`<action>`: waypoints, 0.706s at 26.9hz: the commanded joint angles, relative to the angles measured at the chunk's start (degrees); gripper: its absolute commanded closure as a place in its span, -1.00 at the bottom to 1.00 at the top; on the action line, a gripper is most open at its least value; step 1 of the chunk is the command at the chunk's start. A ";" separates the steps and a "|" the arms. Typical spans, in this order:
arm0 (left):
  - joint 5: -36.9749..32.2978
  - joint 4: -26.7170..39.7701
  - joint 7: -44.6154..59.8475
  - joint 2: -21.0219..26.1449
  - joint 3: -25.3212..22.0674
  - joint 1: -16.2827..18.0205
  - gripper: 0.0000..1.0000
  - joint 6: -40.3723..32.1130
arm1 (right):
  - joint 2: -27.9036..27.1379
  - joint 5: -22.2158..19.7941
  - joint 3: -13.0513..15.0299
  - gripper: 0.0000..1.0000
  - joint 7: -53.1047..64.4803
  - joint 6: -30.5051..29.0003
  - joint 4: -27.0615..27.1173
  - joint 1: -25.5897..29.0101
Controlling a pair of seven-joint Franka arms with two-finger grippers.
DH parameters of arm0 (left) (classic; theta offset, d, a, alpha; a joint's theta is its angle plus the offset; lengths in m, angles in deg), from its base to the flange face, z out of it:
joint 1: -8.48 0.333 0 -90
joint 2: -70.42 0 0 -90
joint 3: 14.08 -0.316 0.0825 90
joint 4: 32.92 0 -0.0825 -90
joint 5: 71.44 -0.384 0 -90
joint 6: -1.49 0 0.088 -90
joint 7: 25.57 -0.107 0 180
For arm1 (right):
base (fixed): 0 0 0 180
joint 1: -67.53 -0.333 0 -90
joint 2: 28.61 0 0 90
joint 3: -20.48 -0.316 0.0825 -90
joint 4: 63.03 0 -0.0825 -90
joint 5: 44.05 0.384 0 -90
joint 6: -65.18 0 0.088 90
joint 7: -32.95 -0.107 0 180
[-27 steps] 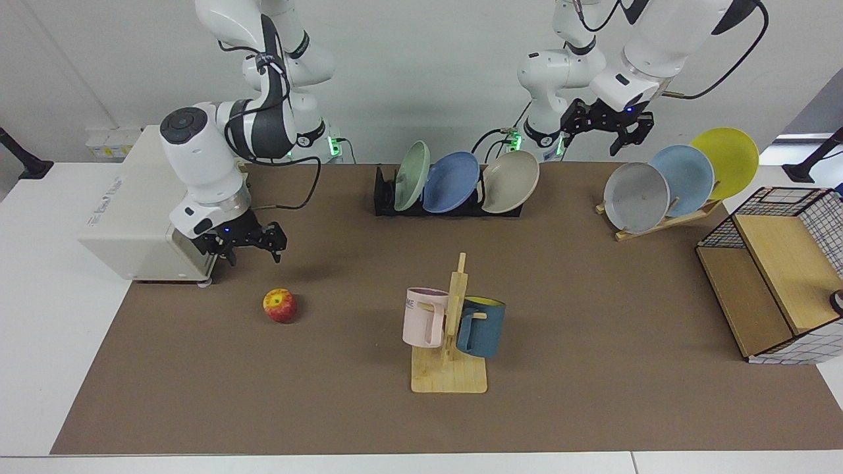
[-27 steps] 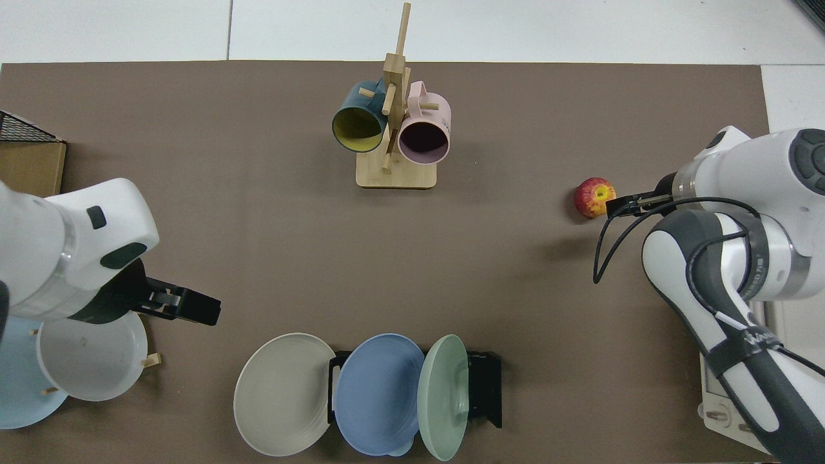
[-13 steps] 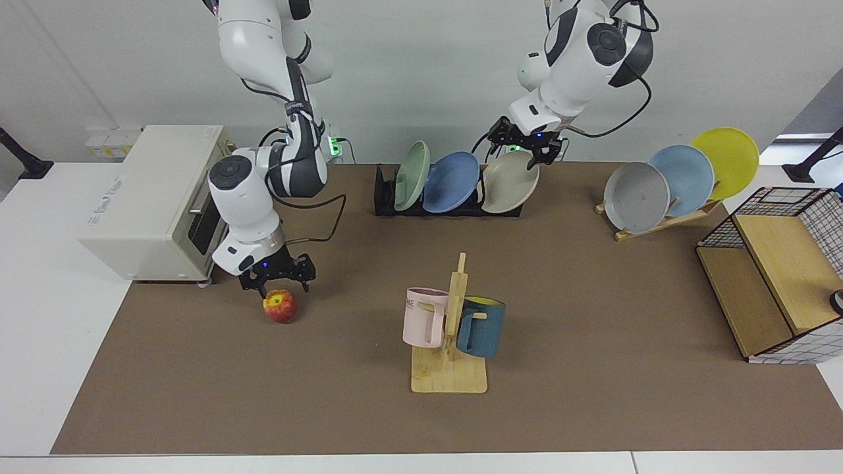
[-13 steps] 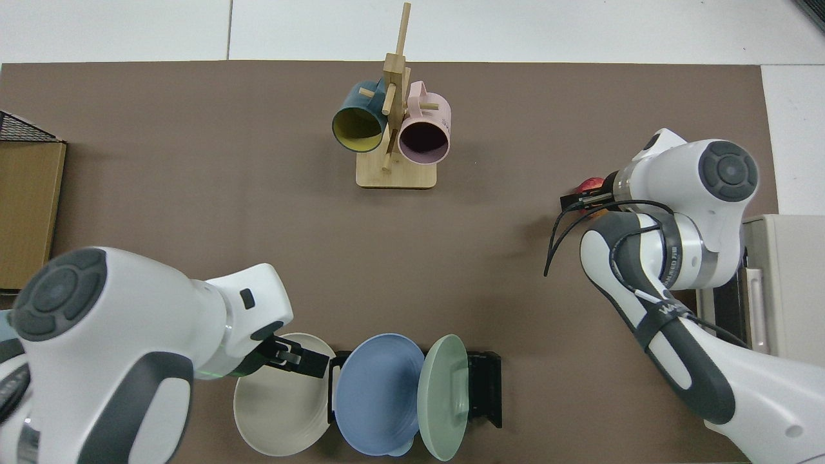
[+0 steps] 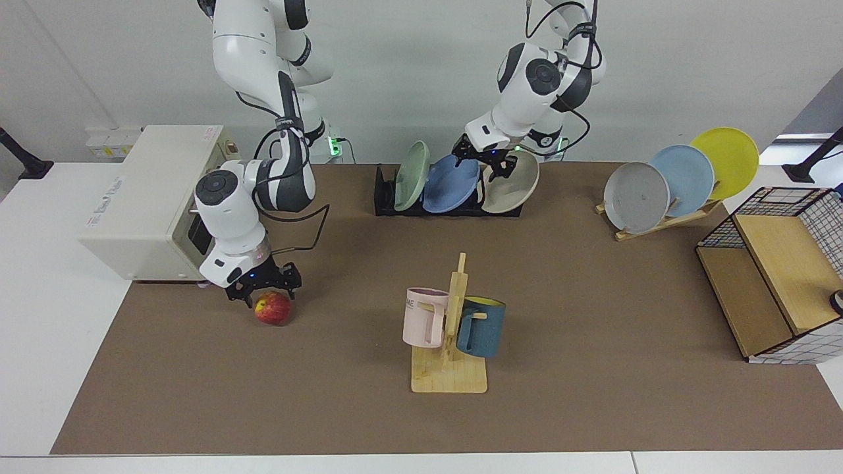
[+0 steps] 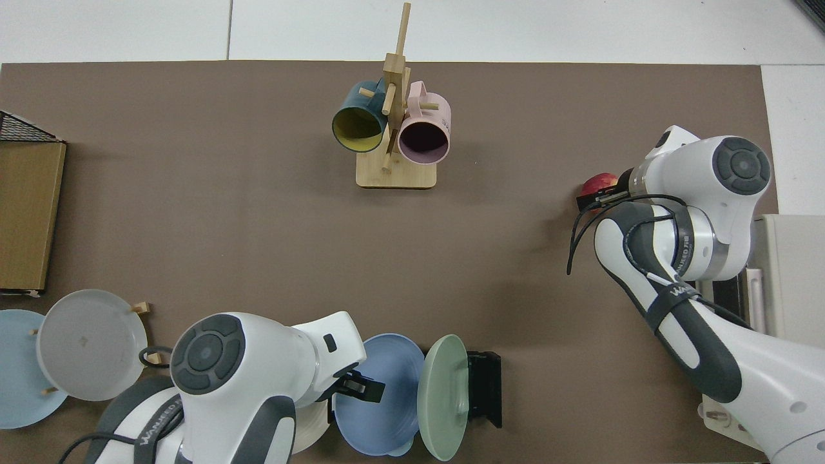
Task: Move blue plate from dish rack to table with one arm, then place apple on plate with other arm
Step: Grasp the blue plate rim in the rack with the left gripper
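Top view hides the beige plate (image 5: 510, 182) under the left arm (image 6: 258, 380).

Both arms close in on their targets

From my station I see the left gripper (image 5: 486, 162) swing away from the wooden rack's plates, across the beige plate, to the top rim of the blue plate (image 5: 450, 183) in the dish rack (image 5: 385, 197). The right gripper (image 5: 263, 289) drops from beside the white box down over the apple (image 5: 272, 308), fingers spread either side of it, and the apple now sits slightly nearer the mat's edge on that side.
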 commanded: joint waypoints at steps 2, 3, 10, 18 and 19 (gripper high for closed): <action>1.34 3.31 3.51 -1.57 3.18 0.18 -0.99 4.78 | -0.55 1.66 -0.27 -0.99 0.89 5.41 5.42 -0.29; 1.43 3.57 3.78 -1.57 3.36 0.18 -0.99 5.31 | -0.55 1.57 -0.27 -0.99 0.71 5.59 5.78 -0.29; 1.34 4.55 6.41 -1.57 5.47 0.36 -0.30 7.16 | -0.82 2.35 -0.36 -0.99 0.10 3.66 3.76 0.41; 0.64 4.54 7.65 -1.57 6.08 0.71 1.00 6.99 | -2.31 4.91 -0.27 -0.99 2.72 2.17 2.70 -0.11; 0.55 4.54 7.56 -1.57 6.08 0.80 1.00 6.99 | -2.49 4.99 -0.27 -0.99 3.43 1.82 2.70 -0.11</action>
